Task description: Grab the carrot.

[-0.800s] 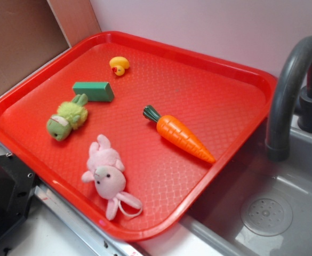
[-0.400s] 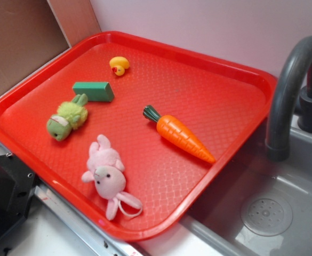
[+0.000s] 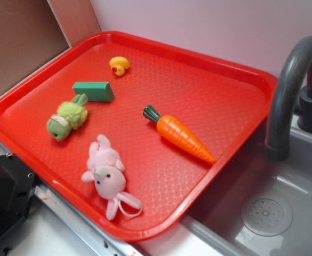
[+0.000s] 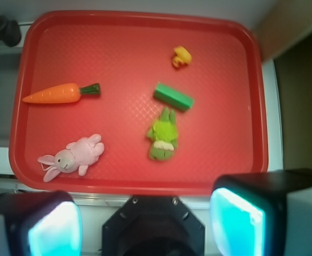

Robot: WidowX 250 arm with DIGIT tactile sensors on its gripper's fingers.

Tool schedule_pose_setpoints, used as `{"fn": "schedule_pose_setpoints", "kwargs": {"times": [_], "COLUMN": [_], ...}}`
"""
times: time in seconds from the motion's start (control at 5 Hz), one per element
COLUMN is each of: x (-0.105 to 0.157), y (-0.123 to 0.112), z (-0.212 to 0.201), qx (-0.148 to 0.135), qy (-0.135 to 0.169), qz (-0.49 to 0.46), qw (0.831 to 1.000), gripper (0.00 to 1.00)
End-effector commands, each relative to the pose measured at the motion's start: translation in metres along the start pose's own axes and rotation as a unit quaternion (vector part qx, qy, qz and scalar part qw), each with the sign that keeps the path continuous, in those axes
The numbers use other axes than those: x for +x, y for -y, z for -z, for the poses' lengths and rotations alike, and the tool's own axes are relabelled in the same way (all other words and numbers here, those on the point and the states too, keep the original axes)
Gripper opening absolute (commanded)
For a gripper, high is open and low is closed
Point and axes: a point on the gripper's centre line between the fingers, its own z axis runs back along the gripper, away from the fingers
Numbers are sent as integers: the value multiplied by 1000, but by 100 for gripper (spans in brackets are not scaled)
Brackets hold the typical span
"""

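Note:
The carrot [image 3: 180, 134] [image 4: 60, 93] is a glossy orange ridged cone with a dark green stem, lying flat on the red tray [image 3: 214, 69] [image 4: 118, 48], toward the sink side. In the wrist view my gripper [image 4: 145, 226] hangs high above the tray's near edge, well away from the carrot. Its two fingers [image 4: 238, 221] stand wide apart with nothing between them. The exterior view shows only a dark bit of the gripper at the top left corner.
On the tray lie a pink plush bunny [image 3: 108, 176], a green plush toy [image 3: 66, 118], a green block [image 3: 93, 90] and a small yellow duck [image 3: 119, 65]. A grey sink [image 3: 273, 213] with a dark faucet [image 3: 289, 90] borders the tray. A wall stands behind.

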Motion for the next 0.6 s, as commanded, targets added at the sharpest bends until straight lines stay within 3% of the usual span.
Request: {"fn": "schedule_pose_setpoints", "kwargs": {"times": [0.0,0.2,0.4], "x": [24,44,67], "y": [24,43,55], "z": [10,32,53], "qx": [-28,-53,-78], "qy": [56,70,89], "qz": [245,361,471], "qw": [967,928,874], "gripper": [100,100,100]}}
